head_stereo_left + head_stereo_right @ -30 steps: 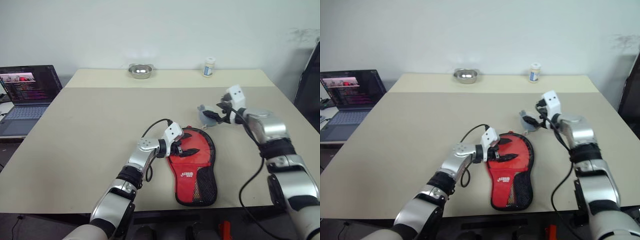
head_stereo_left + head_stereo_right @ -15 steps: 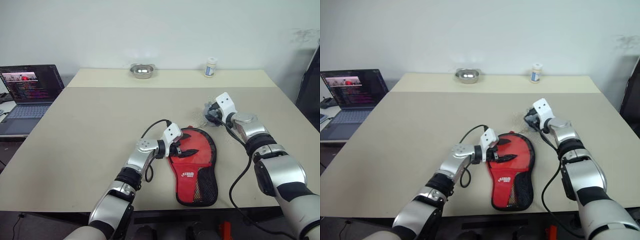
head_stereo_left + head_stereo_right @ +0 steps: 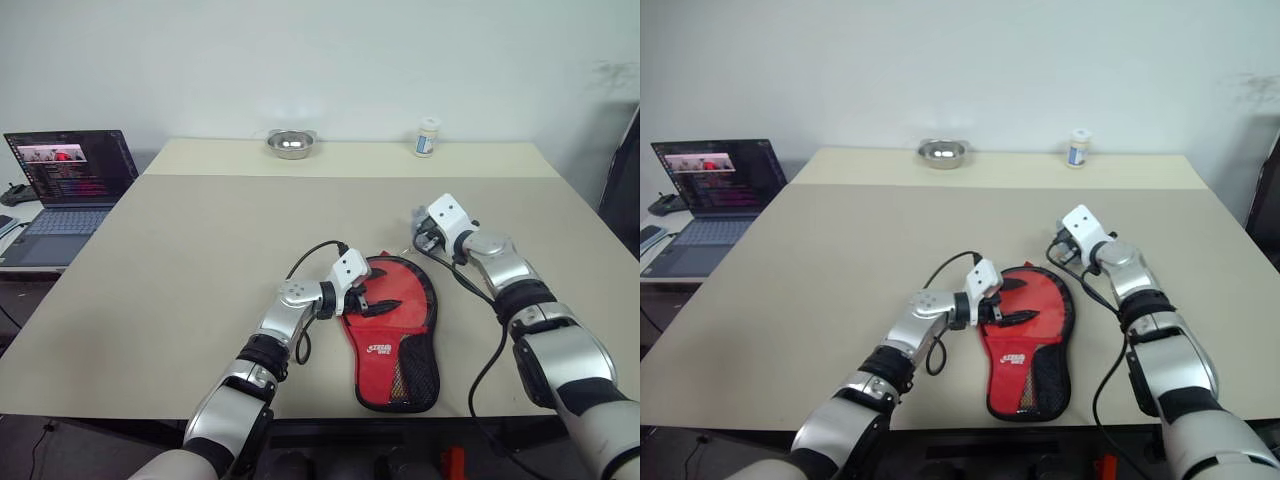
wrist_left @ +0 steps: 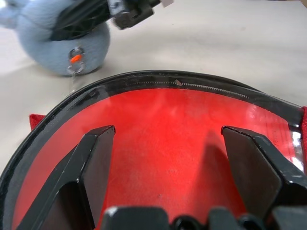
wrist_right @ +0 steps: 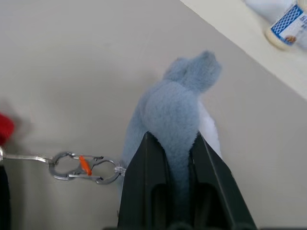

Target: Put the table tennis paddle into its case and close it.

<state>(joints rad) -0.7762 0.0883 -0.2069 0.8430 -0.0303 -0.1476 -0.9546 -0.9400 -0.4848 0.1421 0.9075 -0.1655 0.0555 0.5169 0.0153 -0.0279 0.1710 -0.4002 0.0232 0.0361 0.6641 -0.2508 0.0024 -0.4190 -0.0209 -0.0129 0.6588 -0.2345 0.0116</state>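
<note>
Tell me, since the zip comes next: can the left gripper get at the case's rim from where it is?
Probably yes. The left gripper hovers open over the case's round end, nothing between its fingers and the zip. The right gripper, shut on the blue plush charm, sits beyond that rim.

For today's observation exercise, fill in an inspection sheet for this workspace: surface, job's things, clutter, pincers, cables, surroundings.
Surface: beige table, in two sections.
Job's things: case lies flat, red paddle inside.
Clutter: blue plush charm on a clip; steel bowl; small bottle.
Pincers: left pincer open over the case; right pincer shut on the plush charm.
Cables: black cable at left wrist.
Surroundings: laptop, white wall.
</note>
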